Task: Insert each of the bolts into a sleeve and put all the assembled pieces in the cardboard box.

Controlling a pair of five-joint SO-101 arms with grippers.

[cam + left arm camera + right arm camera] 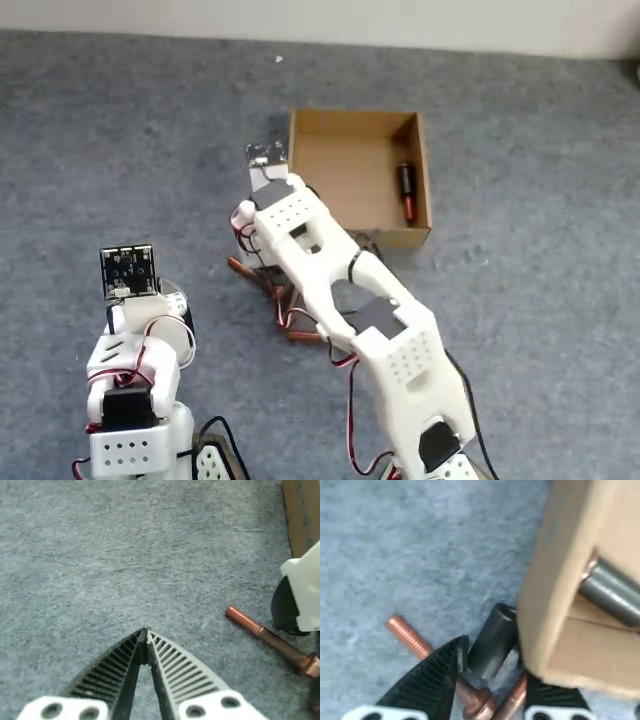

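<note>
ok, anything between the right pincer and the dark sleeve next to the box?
Nothing visible. The sleeve sits between the fingers of the open right pincer. The cardboard box wall stands tight beside the sleeve, close to one finger, and a bolt lies on the carpet beside it.

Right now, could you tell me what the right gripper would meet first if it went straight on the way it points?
Most likely the dark cylindrical sleeve, sitting between the open fingers of the right gripper. The wall of the brown cardboard box seems just beyond, though depth is unclear.
</note>
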